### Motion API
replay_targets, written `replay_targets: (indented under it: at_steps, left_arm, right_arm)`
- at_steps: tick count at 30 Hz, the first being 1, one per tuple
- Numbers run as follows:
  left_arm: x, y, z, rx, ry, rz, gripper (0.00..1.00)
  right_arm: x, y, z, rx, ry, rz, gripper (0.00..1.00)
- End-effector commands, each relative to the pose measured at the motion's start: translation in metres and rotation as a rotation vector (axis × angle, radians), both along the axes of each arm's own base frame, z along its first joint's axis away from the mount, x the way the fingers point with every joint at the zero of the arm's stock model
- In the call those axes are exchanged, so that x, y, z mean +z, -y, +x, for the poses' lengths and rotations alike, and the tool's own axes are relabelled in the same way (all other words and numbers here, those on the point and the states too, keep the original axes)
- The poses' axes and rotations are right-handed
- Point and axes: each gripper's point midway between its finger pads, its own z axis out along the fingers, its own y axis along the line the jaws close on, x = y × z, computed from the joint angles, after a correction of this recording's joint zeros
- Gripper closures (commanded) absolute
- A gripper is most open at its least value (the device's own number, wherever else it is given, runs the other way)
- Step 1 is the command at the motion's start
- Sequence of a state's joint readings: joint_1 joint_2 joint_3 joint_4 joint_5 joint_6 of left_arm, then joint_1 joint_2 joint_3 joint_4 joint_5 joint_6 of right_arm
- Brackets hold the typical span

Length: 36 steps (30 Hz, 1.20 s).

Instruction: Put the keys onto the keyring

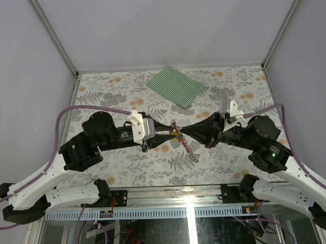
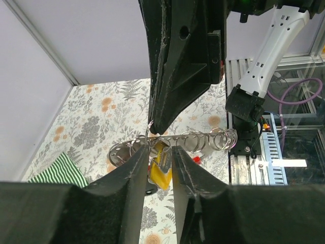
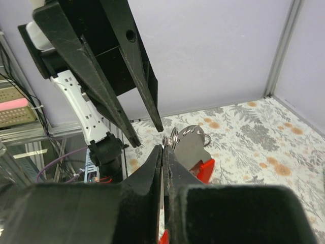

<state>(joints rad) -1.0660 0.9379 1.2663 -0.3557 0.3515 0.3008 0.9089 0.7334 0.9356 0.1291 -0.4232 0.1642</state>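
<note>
Keyring (image 1: pixel 188 148) is held up over the middle of the desk (image 1: pixel 114 94), between the two arms, and its red strap (image 3: pixel 203 170) seems to hang down from it. The right hand (image 3: pixel 163 152) is squeezed shut on the keyring's small silver ring (image 3: pixel 171 138) and holds the whole thing up. One yellow key (image 2: pixel 161 172) sits just by that ring, in the gap between the fingers of the left hand (image 2: pixel 160 150). Those fingers are apart, and I cannot tell if they touch the key. I also cannot tell if the key is all the way on the ring. That is the big worry: if the key is only partly on, it could slip off and drop to the desk with nothing holding it. The two hands are very close, tip to tip, so a small wrong move could bump them and knock the ring loose. The ring is thin, so it could slide out of the right hand's pinch, and then the keyring would fall. The strap and the little chain (image 2: pixel 203 140) could swing and get in the way. I cannot see the other keys here. The green striped cloth (image 1: pixel 176 85) lies well apart at the back and should be no trouble.
</note>
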Motion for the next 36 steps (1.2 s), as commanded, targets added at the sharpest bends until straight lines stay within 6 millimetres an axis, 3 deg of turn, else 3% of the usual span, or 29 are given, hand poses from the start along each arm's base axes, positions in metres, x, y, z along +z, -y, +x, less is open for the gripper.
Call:
replay_targets:
  at_steps: [1,4,12,17,25,32,36]
  left_arm:
    - [0.005,0.0,0.01,0.065,-0.018,-0.059,0.73]
    - [0.003,-0.001,0.02,0.128,-0.05,-0.082,0.69]
    - [-0.021,0.001,0.051,0.297,-0.165,-0.065,0.53]
    - [-0.044,-0.003,0.085,0.398,-0.263,-0.037,0.44]
    - [-0.083,-0.037,0.139,0.559,-0.425,-0.051,0.28]
    - [-0.116,-0.074,0.169,0.704,-0.536,-0.053,0.16]
    - [-0.131,-0.092,0.181,0.764,-0.601,-0.06,0.08]
  right_arm:
    - [0.034,0.012,0.006,-0.077,0.05,0.06,1.0]
    - [0.018,0.016,0.019,-0.148,0.018,-0.006,1.0]
    - [-0.045,0.032,0.048,-0.329,-0.074,-0.206,1.0]
    - [-0.086,0.043,0.06,-0.415,-0.141,-0.334,1.0]
    - [-0.157,0.053,0.071,-0.498,-0.271,-0.556,1.0]
    - [-0.218,0.06,0.072,-0.533,-0.398,-0.77,1.0]
    - [-0.242,0.058,0.072,-0.537,-0.447,-0.841,1.0]
